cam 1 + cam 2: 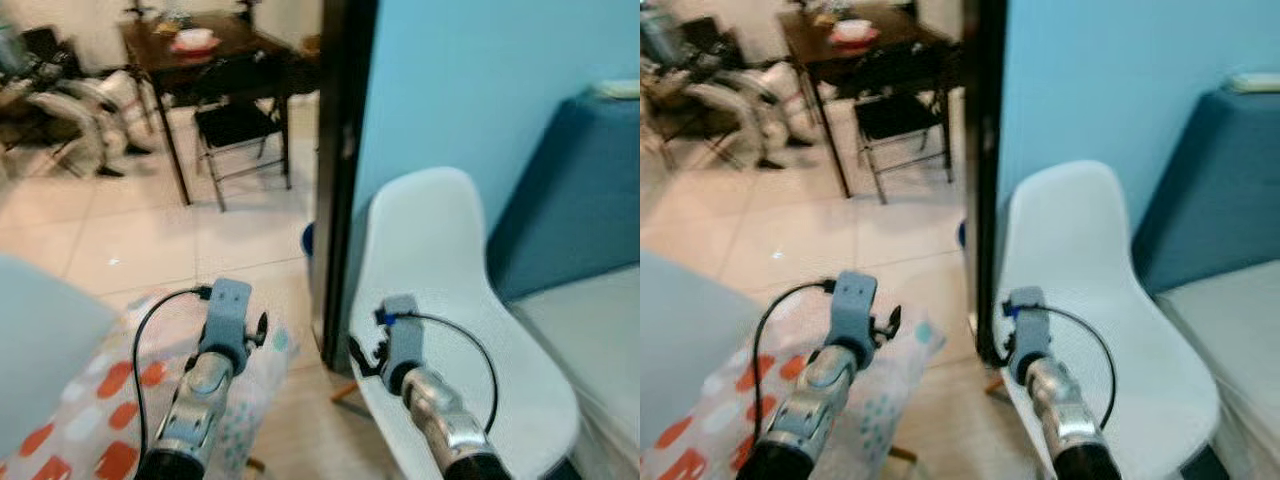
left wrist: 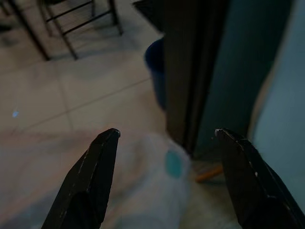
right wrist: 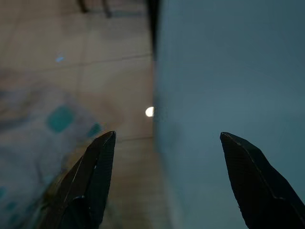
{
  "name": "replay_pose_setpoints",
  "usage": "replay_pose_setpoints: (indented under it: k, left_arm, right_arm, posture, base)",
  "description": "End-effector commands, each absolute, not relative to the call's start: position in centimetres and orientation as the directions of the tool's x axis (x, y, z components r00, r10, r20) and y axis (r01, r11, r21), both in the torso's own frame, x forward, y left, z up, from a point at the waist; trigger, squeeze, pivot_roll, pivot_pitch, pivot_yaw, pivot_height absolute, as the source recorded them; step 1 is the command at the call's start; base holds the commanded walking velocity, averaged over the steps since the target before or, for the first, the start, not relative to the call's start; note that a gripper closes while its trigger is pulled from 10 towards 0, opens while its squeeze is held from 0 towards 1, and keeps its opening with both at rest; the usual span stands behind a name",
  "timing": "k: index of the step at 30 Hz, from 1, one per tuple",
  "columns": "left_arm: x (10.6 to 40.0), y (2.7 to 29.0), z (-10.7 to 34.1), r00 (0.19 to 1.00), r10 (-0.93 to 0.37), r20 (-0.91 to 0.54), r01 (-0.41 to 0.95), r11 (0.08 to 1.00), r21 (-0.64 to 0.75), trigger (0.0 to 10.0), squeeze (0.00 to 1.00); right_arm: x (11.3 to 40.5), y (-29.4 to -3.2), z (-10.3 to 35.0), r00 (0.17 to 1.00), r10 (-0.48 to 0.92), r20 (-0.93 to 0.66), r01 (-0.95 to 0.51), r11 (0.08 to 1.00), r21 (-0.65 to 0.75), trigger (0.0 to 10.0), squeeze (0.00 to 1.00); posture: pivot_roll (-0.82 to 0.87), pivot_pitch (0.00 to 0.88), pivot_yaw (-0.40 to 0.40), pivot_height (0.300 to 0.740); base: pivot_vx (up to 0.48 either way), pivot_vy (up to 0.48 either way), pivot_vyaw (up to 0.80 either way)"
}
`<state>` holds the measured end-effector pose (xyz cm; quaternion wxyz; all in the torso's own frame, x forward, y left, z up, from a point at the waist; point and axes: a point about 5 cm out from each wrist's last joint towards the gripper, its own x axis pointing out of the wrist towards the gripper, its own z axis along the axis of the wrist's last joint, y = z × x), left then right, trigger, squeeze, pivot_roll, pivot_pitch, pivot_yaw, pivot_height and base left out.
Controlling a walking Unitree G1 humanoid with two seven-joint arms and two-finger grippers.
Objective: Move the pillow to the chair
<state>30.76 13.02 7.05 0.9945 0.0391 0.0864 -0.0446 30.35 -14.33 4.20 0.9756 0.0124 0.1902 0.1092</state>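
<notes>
Pillow (image 1: 110,400) (white cover, orange and teal spots) lies low at the robot's left, beneath the left arm, its corner reaching toward the dark door frame (image 1: 340,170). Left gripper (image 2: 164,138) hangs over that corner, fingers (image 2: 90,176) spread wide, nothing between them and not touching the fabric. Right gripper (image 3: 164,138) is also spread and empty, held over the left edge of the white chair (image 1: 450,300); the pillow shows blurred at one side of its wrist view. The chair stands just beside the door frame, against the light blue wall (image 1: 470,90), with a bed with a blue headboard (image 1: 580,190) beside it. Farther back on the tiled floor (image 1: 130,230): a dark table (image 1: 210,50) and a black folding chair (image 1: 240,125).
</notes>
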Motion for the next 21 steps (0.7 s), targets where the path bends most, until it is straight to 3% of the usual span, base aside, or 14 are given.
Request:
replay_pose_setpoints:
  k: [1, 6, 8, 14, 21]
  left_arm:
    - [30.5, 13.4, 6.4, 0.977, -0.072, -0.202, 0.090, 0.992, 0.084, 10.0, 0.00]
    - [30.7, 13.4, 6.3, 0.975, -0.067, -0.212, 0.088, 0.992, 0.090, 10.0, 0.00]
    - [30.9, 13.0, 6.4, 0.974, -0.077, -0.213, 0.097, 0.992, 0.085, 10.0, 0.00]
    - [31.5, 12.8, 7.1, 0.977, -0.095, -0.191, 0.116, 0.988, 0.102, 10.0, 0.00]
    - [31.3, 13.6, 7.2, 0.980, -0.053, -0.192, 0.062, 0.997, 0.042, 10.0, 0.00]
  right_arm:
    - [30.0, -13.8, 3.8, 0.897, 0.228, -0.379, -0.217, 0.973, 0.072, 10.0, 0.00]
    - [29.9, -14.0, 3.7, 0.894, 0.219, -0.390, -0.204, 0.976, 0.081, 10.0, 0.00]
    - [30.0, -14.7, 4.0, 0.898, 0.206, -0.389, -0.194, 0.978, 0.071, 10.0, 0.00]
    - [30.5, -16.6, 4.7, 0.917, 0.166, -0.363, -0.158, 0.986, 0.051, 10.0, 0.00]
    - [30.5, -16.0, 4.8, 0.933, 0.120, -0.339, -0.084, 0.989, 0.118, 10.0, 0.00]
  posture:
    - [0.02, 0.059, 0.018, 0.717]
    - [0.01, 0.041, 0.034, 0.717]
    - [0.00, 0.090, 0.032, 0.717]
    - [0.01, 0.116, 0.033, 0.717]
    - [0.01, 0.128, 0.035, 0.717]
  base:
    - [0.000, 0.000, -0.80]
    - [0.000, 0.000, -0.80]
    - [0.000, 0.000, -0.80]
    - [0.000, 0.000, -0.80]
    - [0.000, 0.000, -0.80]
